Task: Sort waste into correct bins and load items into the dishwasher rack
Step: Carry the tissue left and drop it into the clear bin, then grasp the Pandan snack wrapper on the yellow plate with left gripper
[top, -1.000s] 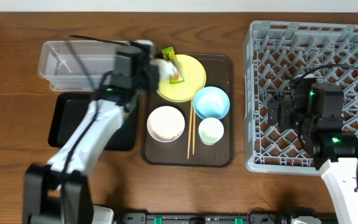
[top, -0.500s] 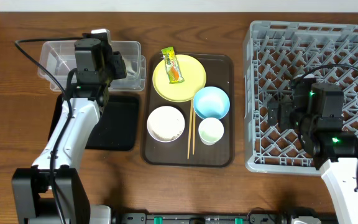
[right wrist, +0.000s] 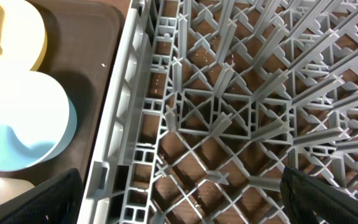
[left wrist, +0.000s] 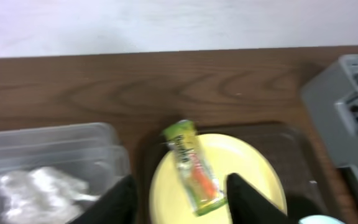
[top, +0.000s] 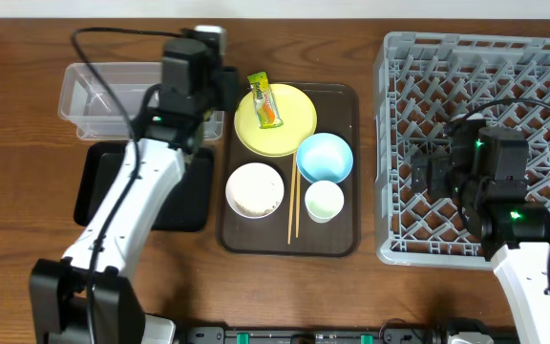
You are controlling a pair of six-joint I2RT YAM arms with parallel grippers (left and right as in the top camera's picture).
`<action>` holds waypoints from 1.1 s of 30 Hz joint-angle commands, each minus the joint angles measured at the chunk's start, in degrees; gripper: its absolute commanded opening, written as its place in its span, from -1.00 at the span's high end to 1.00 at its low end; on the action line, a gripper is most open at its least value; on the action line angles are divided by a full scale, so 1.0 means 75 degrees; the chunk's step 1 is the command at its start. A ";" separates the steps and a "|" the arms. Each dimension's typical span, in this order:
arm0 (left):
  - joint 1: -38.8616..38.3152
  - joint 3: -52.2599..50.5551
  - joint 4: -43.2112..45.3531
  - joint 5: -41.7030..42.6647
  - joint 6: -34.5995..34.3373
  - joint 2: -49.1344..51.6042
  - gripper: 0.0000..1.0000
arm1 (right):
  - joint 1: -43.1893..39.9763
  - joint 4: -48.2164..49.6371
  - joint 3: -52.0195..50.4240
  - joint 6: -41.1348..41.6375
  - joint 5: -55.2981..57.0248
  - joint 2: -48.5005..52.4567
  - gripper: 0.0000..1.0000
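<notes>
Green-and-orange snack wrapper [top: 264,102] lies flat on the round yellow plate [top: 296,129], over the plate's far-left part. Its long axis runs from the plate's far rim in toward the middle, slanting a touch to the right. Green end points away and pokes out past the far rim; orange end points at the plate's centre.

Left gripper [left wrist: 180,194] hangs just left of the plate and faces it. In the wrist view its two fingers stand about half open, framing the wrapper, with nothing between them and no contact with the wrapper that shows.

Further left of the plate, the clear rectangular plastic container [left wrist: 73,143] holds a crumpled white tissue [left wrist: 36,186].

Well to the right of the plate, the right gripper [right wrist: 185,199] hovers over the large square grey plastic rack [right wrist: 229,124], fingers spread far apart, empty. Light blue bowl [top: 325,156] sits just beside the plate's near-right edge.
</notes>
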 commanded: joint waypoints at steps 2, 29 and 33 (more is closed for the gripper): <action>-0.0393 0.0050 0.0411 0.0006 0.0076 0.0944 -0.18 | 0.0050 0.0000 0.0143 0.0102 -0.0029 -0.0003 -0.97; -0.0769 0.0047 0.1513 -0.0446 0.0015 0.3800 -0.35 | 0.0050 -0.0026 0.0143 0.0105 -0.0029 0.0294 -0.98; -0.0801 0.0047 0.1539 -0.0388 -0.0012 0.3812 0.08 | 0.0050 -0.0029 0.0143 0.0105 -0.0029 0.0294 -0.98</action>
